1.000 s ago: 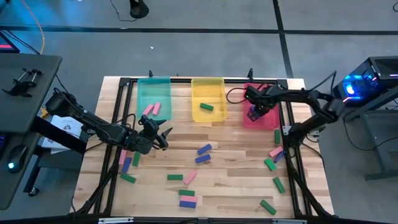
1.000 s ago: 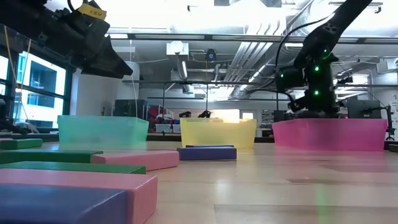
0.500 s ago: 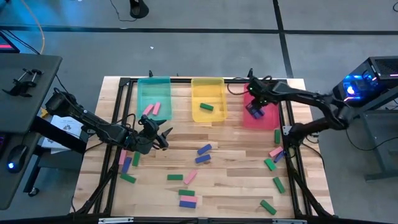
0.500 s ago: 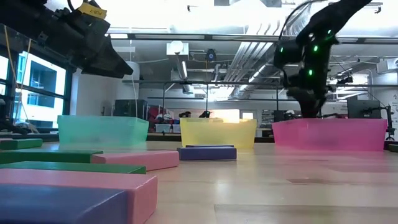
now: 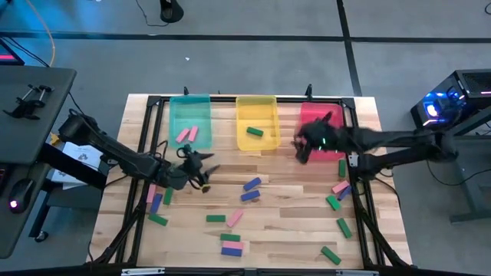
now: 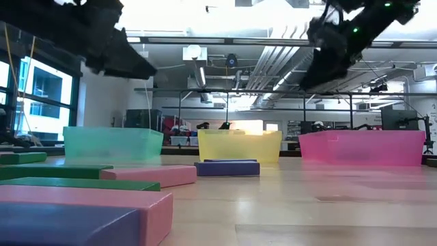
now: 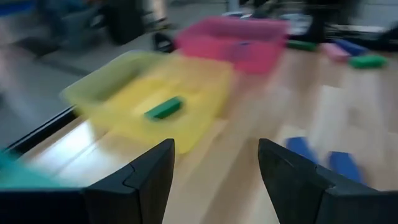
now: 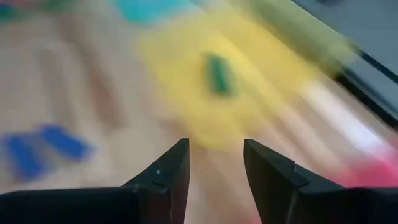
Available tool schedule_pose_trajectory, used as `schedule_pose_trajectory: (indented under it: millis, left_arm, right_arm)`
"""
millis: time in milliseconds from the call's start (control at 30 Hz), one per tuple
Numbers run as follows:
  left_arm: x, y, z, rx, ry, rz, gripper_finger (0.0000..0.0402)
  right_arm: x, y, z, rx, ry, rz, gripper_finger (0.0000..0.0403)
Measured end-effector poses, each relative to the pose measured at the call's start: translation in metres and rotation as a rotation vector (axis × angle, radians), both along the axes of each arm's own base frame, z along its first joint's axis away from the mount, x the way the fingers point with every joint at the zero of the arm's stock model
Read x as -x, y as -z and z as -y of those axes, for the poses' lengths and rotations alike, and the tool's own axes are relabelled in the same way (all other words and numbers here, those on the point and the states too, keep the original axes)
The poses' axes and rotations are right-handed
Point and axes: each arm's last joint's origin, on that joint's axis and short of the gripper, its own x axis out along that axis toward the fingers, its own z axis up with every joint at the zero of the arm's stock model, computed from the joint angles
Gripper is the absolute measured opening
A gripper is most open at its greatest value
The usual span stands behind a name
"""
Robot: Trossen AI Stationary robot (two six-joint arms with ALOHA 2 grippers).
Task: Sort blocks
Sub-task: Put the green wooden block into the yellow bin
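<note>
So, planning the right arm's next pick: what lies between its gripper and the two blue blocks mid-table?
Only bare wood, the high view shows: nothing lies between the right gripper, open and empty, and the blue blocks.

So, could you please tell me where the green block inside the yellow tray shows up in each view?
High view: small flat green block in the translucent yellow tray, top centre.
Low view: hidden behind the tray's wall.
Left wrist view: left of centre.
Right wrist view: upper centre, blurred.
Shared landmark: the yellow tray.
</note>
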Motion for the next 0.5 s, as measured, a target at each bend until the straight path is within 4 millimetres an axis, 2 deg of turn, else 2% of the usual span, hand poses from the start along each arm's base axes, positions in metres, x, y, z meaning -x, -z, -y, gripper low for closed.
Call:
schedule_pose_trajectory:
  millis: [100,267,400,500]
  left_arm:
    - [-0.014,0.008,0.008,-0.053,0.128,-0.008,0.022]
    - [-0.036,0.03,0.021,-0.114,0.3,-0.079,0.022]
    - [-0.047,0.042,0.04,-0.099,0.487,-0.231,0.022]
    - [-0.044,0.044,0.06,-0.057,0.607,-0.349,0.022]
  right_arm:
    - [-0.008,0.02,-0.03,0.028,-0.167,0.139,0.0135]
    - [-0.007,0.052,-0.069,0.019,-0.351,0.309,0.0135]
    - [-0.005,0.067,-0.086,-0.003,-0.371,0.314,0.0135]
    - [-0.005,0.074,-0.092,0.031,-0.337,0.284,0.0135]
